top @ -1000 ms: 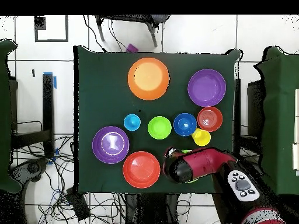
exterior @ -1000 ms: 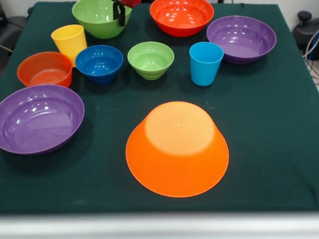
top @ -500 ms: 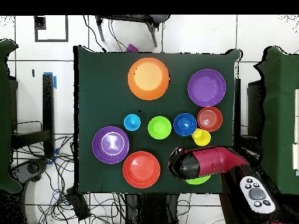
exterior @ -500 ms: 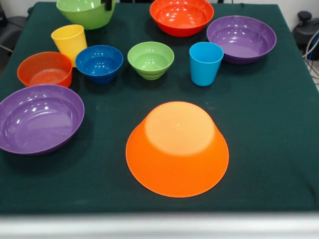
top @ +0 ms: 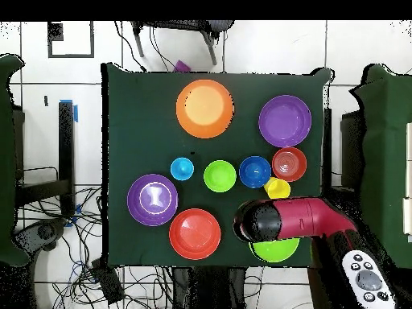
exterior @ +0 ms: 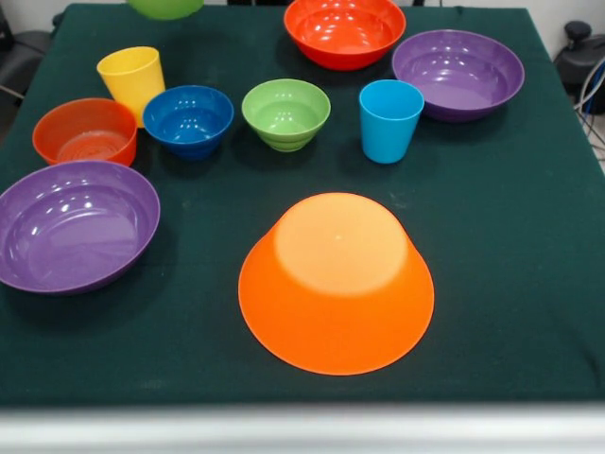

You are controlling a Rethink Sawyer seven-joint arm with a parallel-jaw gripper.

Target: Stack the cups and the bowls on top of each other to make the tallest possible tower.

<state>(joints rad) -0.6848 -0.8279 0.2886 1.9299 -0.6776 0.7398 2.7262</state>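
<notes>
A big green bowl (exterior: 165,8) hangs off the table at the front view's top edge. From overhead, the red arm covers most of this bowl (top: 275,251), and my gripper (top: 251,224) sits under the arm's black end, holding the rim. The upturned orange bowl (exterior: 336,284) stands alone near the front. In a row behind it are the yellow cup (exterior: 132,80), a dark blue bowl (exterior: 188,118), a small green bowl (exterior: 285,113) and the light blue cup (exterior: 389,118).
Two purple bowls (exterior: 76,222) (exterior: 458,71) sit at the left and the far right. A small red-orange bowl (exterior: 85,132) is beside the yellow cup, and a big red-orange bowl (exterior: 345,28) is at the back. Cables lie on the floor around the table (top: 129,121).
The big green bowl has risen off the table and moved toward the front view's top left, now almost out of frame. From overhead, the arm has drawn back toward its base.
</notes>
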